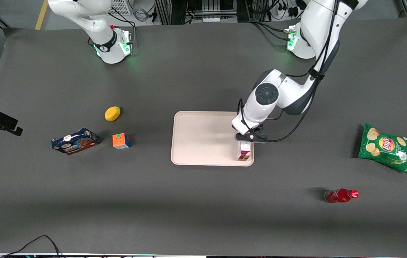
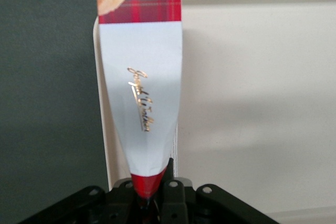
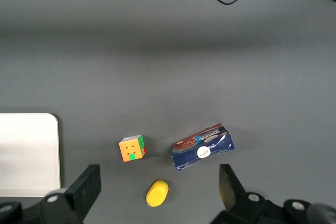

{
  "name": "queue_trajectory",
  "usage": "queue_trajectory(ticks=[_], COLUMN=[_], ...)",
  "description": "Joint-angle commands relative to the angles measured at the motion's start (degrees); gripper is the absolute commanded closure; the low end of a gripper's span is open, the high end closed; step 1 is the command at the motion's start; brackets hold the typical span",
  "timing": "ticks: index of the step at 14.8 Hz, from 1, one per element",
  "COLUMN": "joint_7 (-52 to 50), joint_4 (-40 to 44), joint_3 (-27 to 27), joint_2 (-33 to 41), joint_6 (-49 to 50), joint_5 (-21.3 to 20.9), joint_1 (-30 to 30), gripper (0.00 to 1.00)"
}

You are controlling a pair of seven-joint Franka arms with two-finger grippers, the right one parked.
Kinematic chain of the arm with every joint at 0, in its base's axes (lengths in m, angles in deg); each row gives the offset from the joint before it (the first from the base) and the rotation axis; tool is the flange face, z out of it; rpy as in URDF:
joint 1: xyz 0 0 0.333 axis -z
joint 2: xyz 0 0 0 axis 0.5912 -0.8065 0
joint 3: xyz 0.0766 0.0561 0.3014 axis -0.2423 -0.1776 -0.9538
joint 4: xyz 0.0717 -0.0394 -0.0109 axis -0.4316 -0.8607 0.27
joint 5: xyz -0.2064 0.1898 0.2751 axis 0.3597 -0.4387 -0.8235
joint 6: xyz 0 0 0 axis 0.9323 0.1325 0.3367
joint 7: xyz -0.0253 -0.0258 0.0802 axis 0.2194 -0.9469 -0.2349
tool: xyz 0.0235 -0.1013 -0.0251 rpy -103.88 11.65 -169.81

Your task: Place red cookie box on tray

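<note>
Over tray (image 1: 203,138): gripper (image 1: 245,142) clamps red cookie box (image 2: 140,87).

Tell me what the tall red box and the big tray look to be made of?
The red cookie box, clamped upright in the hand over the tray's corner, looks like printed cardboard: flat panels, crisp folded edges, faint sheen. The tray seems moulded matte plastic: uniform pale beige, rounded corners, low rim.
</note>
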Motion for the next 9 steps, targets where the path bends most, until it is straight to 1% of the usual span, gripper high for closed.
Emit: queue_trajectory(ticks=[1,7,8,9], joint_7=[-3.89,-3.98,-3.97,-3.63], joint_4=[1.18,1.27,1.35,1.44], joint_3=[-0.79,-0.88,-0.97,-0.97], joint_2=[-1.31,-1.84,-1.84,-1.84], joint_6=[0.28,0.20,0.20,0.20], joint_5=[-0.86,-0.86,-0.86,-0.95], joint_1=[1.63,1.63,1.63,1.63], gripper=[1.00,1.00,0.90,0.86])
